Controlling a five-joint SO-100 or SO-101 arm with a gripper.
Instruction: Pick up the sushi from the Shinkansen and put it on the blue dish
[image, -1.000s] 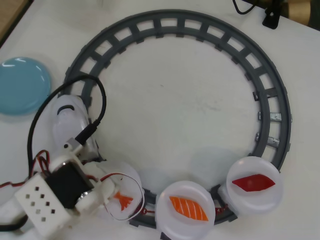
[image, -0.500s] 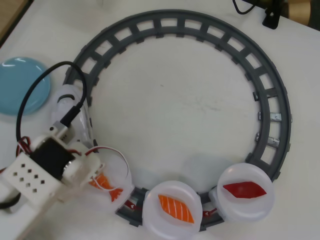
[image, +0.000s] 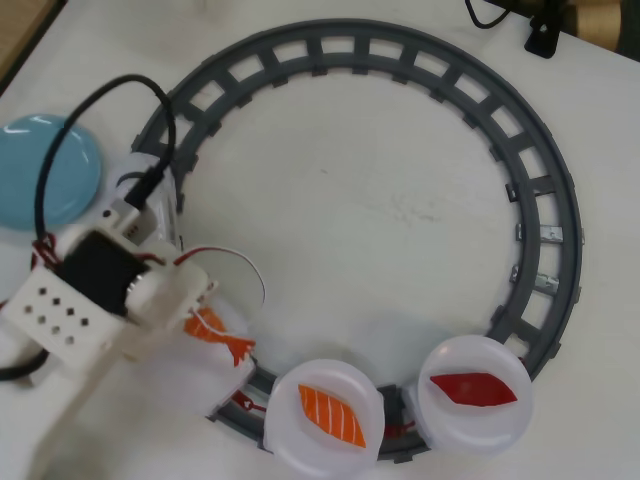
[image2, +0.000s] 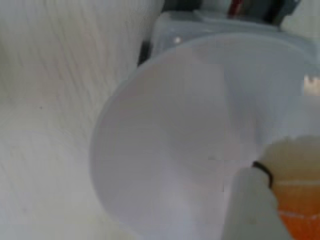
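Bench (image: 380, 200): pale, matte surface that carries everything in the overhead view.
Track (image: 540, 180): grey ring of ladder-like rail; the upper and right arcs lie bare, the lower left arc is covered by the arm and the plates.
Arm (image: 100, 300): white printed body with a black motor block and a perforated white plate, entering from the lower left of the overhead view; a black cable loops up from it over the left part of the track.
Sushi (image: 218, 336): orange shrimp piece with a forked tail, poking out from under the arm's front end at the lower left of the ring; in the wrist view its pale rice and orange top (image2: 299, 200) sit at the lower right, on a white plate.
End effector (image: 205, 325): right at the sushi in the overhead view, mostly hidden by the arm's own body; in the wrist view one white fingertip (image2: 255, 205) lies against the side of the rice. Whether it is spread or pinching the sushi, I cannot tell.
Plate under the sushi (image2: 175, 150): round, white, filling most of the wrist view, blurred.
Shinkansen (image: 155, 175): a white part shows beside the cable on the left of the track, largely covered.
Blue dish (image: 45, 170): light blue, glossy, on the bench at the far left, outside the ring, near the arm.
Salmon plate (image: 325, 415): white, with an orange white-striped piece, on the bottom arc.
Red-piece plate (image: 475, 392): white, with a dark red diamond-shaped piece, just right of the salmon plate.
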